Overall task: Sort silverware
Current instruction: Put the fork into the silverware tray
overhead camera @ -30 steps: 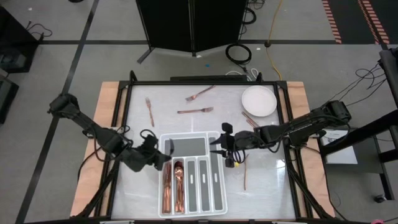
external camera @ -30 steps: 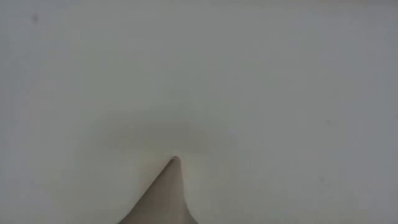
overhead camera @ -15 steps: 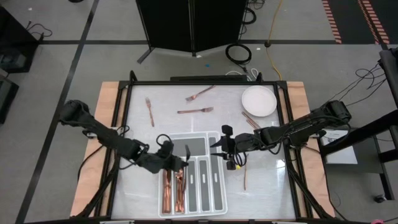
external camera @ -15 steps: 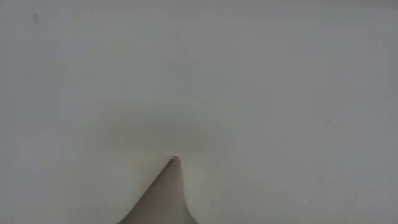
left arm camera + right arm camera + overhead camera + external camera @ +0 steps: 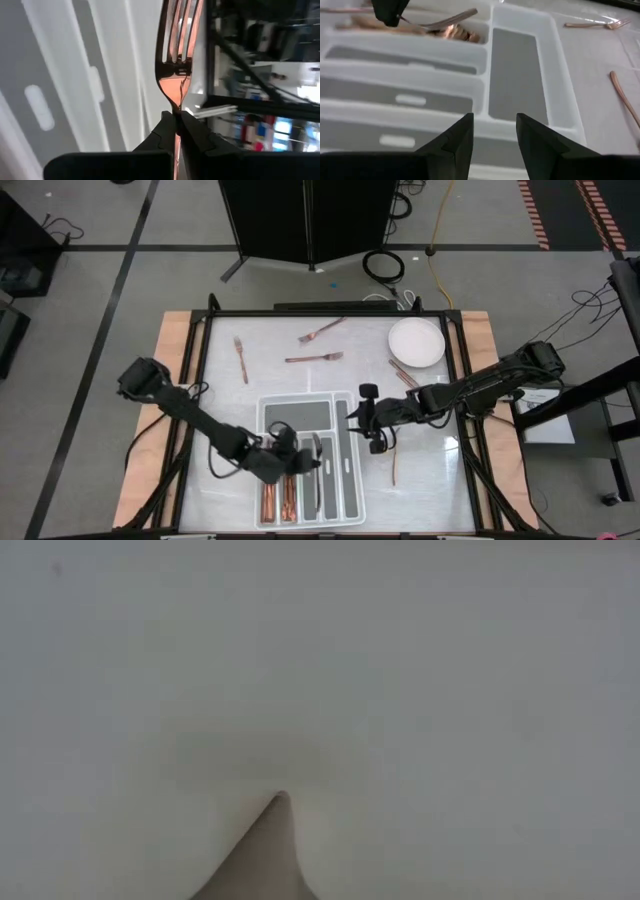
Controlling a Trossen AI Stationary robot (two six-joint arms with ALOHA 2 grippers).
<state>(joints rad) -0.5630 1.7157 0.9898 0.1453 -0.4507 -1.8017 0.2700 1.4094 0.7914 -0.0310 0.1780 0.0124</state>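
My left gripper [image 5: 300, 462] hangs over the white divided tray [image 5: 352, 498], shut on a copper fork [image 5: 176, 55]. The fork's tines stick out ahead of the fingers. Several copper pieces [image 5: 278, 496] lie in the tray's left slots. My right gripper [image 5: 371, 430] stands open over the tray's right rim, nothing between its fingers [image 5: 462, 137]. Loose forks lie flat on the table at the far left [image 5: 241, 358] and far middle [image 5: 320, 330] [image 5: 314, 358]. One more piece [image 5: 394, 464] lies right of the tray. My left gripper pinches the fork's handle just behind the neck [image 5: 176, 106] between its two fingers. The fingers come slanting down from the table's left, and the fork runs on ahead of them, tines forward. The fork [image 5: 445, 21] is lifted clear above the tray's slots.
A round white plate [image 5: 416, 342] sits at the far right, with another copper piece [image 5: 403, 373] beside it. The tray's wide far compartment [image 5: 515, 75] holds nothing. A black frame [image 5: 205, 380] rims the table. The low view is blocked by something pale.
My left gripper has carried the fork toward the table's right and near edges and downward, from the tray's far left corner to over its narrow slots, rolling as it went. The fork stays clear of the tray. The right arm has barely moved.
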